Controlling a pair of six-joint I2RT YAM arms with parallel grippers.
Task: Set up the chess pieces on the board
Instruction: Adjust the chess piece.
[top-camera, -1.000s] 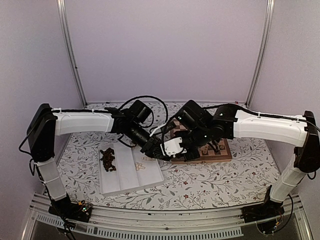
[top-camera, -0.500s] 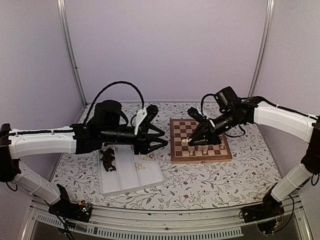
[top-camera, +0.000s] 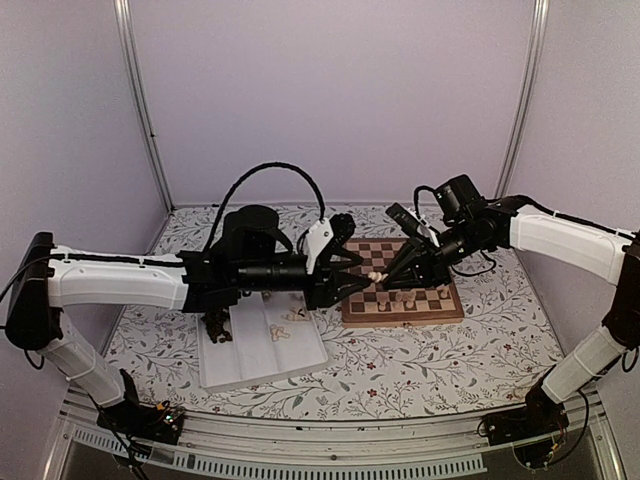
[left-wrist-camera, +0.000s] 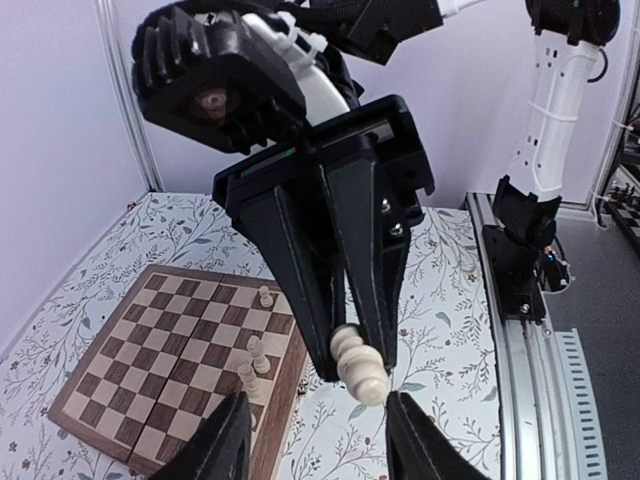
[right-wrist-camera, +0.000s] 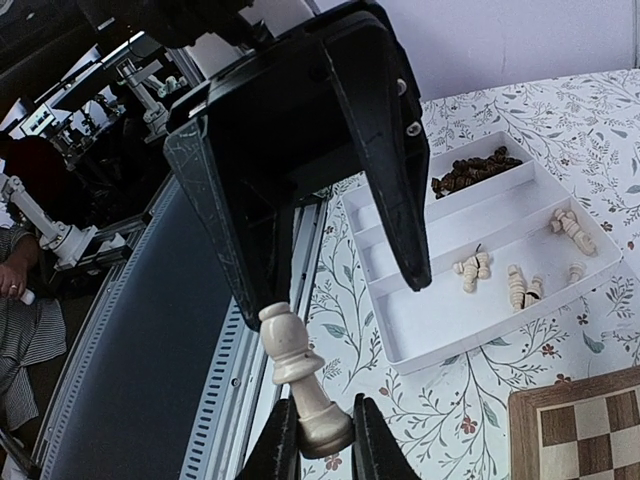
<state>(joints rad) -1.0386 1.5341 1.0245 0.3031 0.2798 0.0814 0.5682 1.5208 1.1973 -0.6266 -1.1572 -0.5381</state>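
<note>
My right gripper is shut on the base of a pale cream chess piece and holds it in the air over the left rim of the chessboard. In the right wrist view my fingers pinch the piece at its foot. My left gripper is open, with its jaws standing on either side of that piece. In the left wrist view the piece hangs between my open left fingers. A few cream pieces stand on the board's near rows.
A white three-compartment tray lies left of the board, with dark pieces in its left bay and cream pieces in its right bay. The tray also shows in the right wrist view. A metal rail runs along the table's near edge.
My left gripper has moved right from over the tray to the board's left rim and now brackets the cream piece. My right gripper has shifted slightly right, still holding the piece.
</note>
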